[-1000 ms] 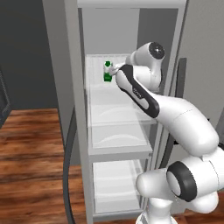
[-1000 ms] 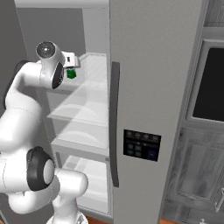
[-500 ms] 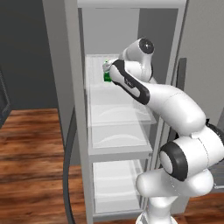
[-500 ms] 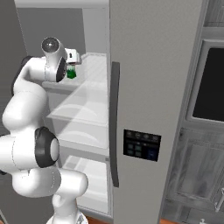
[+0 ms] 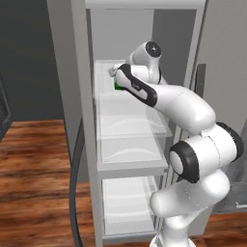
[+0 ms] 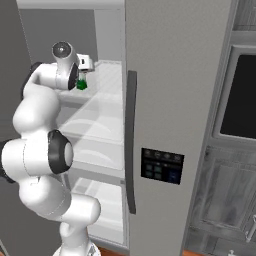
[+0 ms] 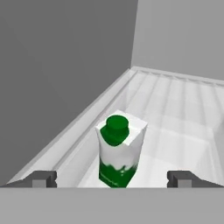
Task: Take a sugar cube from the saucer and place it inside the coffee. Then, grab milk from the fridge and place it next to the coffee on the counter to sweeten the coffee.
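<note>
The milk (image 7: 119,151), a small white carton with a green lower band and green cap, stands upright on the fridge's upper glass shelf (image 7: 175,109), close to the left wall. My gripper (image 7: 111,178) is open just short of the carton, one fingertip on each side of it and neither touching it. In the left base view the gripper (image 5: 114,73) reaches onto the upper shelf, with the milk (image 5: 117,85) showing as a green patch right under it. From the right, the gripper (image 6: 84,70) hovers over the milk (image 6: 81,85) inside the fridge (image 6: 165,100).
The fridge's left side frame (image 5: 82,120) and a dark curved door handle stand beside the arm. Two lower glass shelves (image 5: 130,144) sit under the arm. The fridge's grey front (image 6: 150,75) carries a dark handle (image 6: 131,140) and control panel (image 6: 161,166). A dark oven door (image 6: 240,90) is further right.
The arm has swung further into the fridge, bringing the hand closer over the milk. The jaws stayed open and the carton has not moved.
</note>
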You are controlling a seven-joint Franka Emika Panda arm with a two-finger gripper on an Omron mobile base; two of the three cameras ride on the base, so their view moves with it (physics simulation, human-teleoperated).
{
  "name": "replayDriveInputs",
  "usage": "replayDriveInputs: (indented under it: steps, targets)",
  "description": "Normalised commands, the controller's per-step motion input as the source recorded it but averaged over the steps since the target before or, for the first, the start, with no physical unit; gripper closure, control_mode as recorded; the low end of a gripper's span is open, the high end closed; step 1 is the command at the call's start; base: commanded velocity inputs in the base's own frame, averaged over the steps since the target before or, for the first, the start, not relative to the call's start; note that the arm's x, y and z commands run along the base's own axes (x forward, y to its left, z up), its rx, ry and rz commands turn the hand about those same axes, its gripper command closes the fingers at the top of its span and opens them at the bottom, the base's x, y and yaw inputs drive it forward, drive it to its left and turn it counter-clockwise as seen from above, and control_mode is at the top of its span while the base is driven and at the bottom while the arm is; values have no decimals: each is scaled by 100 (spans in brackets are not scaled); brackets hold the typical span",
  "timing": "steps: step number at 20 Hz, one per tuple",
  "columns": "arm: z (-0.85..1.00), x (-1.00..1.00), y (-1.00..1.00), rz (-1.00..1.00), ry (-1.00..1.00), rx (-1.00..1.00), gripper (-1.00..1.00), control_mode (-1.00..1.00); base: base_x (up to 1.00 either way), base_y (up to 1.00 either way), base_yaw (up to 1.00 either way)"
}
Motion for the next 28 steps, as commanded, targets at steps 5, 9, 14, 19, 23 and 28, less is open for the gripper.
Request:
replayDriveInputs:
  steps: [5, 9, 14, 19, 23, 28]
  targets:
    - [-11, 37, 10, 0, 0, 0, -100, -100, 0, 0, 0]
    - [-11, 31, 5, 0, 0, 0, -100, -100, 0, 0, 0]
    - [-9, 28, 7, 0, 0, 0, -100, -100, 0, 0, 0]
    - [-5, 22, 10, 0, 0, 0, -100, -100, 0, 0, 0]
    - [-3, 19, 6, 0, 0, 0, 100, -100, 0, 0, 0]
    - [-4, 11, 1, 0, 0, 0, 100, -100, 0, 0, 0]
